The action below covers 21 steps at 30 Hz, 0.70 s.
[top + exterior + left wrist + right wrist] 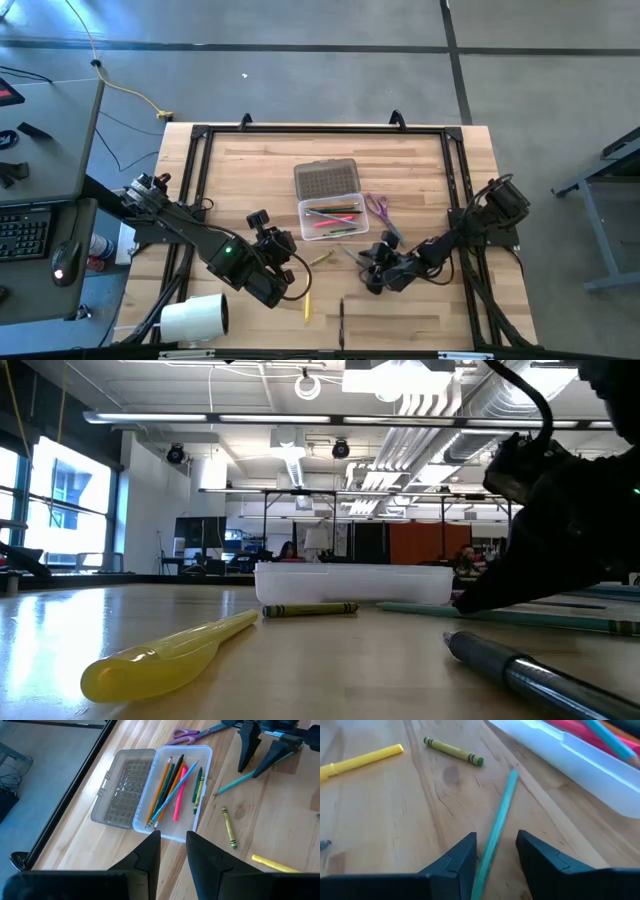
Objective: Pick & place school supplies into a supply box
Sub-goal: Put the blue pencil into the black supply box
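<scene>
A: Where is the right end effector sitting?

B: Low over the table, near the front right corner of the box. Its fingers are standing apart on either side of a teal pencil, which is lying flat on the wood. I cannot tell whether the pads are touching it.

A: And the left end effector?

B: It is hanging near the box's front left corner, holding nothing. In its wrist view the two fingers are showing a narrow gap between them, so it is slightly open.

A: What is lying in the box?

B: The box is lying open, with its ribbed lid folded flat beside it on the side away from the arms' bases. Inside are an orange pencil, a dark pencil, a blue one, a pink marker and a green crayon.

A: What is lying loose?

B: The purple-handled scissors are lying just right of the box. An olive-green crayon is lying in front of the box, a yellow marker nearer the table's front edge, and a dark pen to its right. A white roll is lying at the front left corner.
</scene>
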{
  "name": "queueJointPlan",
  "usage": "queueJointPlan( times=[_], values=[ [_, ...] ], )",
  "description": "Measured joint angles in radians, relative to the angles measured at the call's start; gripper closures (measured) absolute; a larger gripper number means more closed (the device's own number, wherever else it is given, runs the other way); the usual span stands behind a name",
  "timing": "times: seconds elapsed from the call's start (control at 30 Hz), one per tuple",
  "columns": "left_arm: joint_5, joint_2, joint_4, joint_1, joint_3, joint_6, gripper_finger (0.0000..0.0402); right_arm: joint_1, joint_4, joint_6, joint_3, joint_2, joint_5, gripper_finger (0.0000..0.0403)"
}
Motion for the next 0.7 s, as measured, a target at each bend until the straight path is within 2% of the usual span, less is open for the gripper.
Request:
queueJointPlan(
  times=[0.23,0.33,0.43,0.57,0.7],
  values=[
    [0.0,0.0,0.001,0.0,0.0,0.0,0.0275,0.003,-0.034,-0.114,0.049,0.004,0.016,0.029],
    [0.0,0.0,0.001,0.0,0.0,0.0,0.0275,0.002,-0.082,-0.155,0.084,0.005,-0.008,0.0306],
    [0.0,0.0,0.001,0.0,0.0,0.0,0.0275,0.002,-0.15,-0.111,0.11,0.008,-0.009,0.0316],
    [-0.001,0.0,0.001,0.0,0.0,0.0,0.0275,0.006,-0.142,-0.025,0.113,0.05,0.016,0.0319],
    [0.0,0.0,0.001,0.0,0.0,0.0,0.0275,0.029,-0.109,0.001,0.115,0.109,0.092,0.032]
  ],
)
